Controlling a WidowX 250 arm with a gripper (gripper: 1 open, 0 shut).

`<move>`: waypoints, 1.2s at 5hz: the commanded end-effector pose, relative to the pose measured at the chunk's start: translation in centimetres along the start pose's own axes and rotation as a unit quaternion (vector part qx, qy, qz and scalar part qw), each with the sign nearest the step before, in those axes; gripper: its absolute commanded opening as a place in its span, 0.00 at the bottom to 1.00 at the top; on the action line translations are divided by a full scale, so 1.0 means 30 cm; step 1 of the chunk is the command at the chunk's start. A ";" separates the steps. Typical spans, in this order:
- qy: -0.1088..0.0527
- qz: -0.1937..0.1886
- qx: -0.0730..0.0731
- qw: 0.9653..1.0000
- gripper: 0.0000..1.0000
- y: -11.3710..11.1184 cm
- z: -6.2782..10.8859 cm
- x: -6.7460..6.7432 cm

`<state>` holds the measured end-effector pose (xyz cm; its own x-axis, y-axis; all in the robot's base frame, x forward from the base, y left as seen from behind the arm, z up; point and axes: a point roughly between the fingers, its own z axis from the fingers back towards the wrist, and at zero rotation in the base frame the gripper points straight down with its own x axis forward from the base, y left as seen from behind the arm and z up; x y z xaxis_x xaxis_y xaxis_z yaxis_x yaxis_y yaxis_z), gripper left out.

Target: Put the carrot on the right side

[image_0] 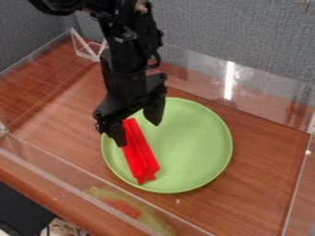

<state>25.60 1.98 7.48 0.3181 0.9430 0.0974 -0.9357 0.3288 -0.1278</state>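
Note:
The carrot [139, 157] is a bright red blocky bar lying on the left part of a round lime-green plate [197, 143], its length running from the plate's upper left toward the front. My black gripper [133, 123] hangs pointing down right over the bar's far end, open, one finger [113, 130] to the left of the bar and the other to the right. The upper end of the carrot is visible between the fingers. I cannot tell whether the fingertips touch the plate.
The plate rests on a brown wooden tabletop [55, 97] enclosed by clear acrylic walls [234, 78]. Bare wood lies to the right of the plate [274, 147] and to its left. A red reflection shows in the front wall.

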 end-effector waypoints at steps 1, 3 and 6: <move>-0.022 0.009 -0.007 1.000 1.00 -0.002 0.023 0.037; -0.040 0.004 0.016 0.999 1.00 -0.020 -0.056 0.035; -0.017 0.067 0.033 0.997 0.00 -0.086 0.028 -0.035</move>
<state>26.74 0.26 6.78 0.1799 0.9779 0.1067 -0.9832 0.1822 -0.0128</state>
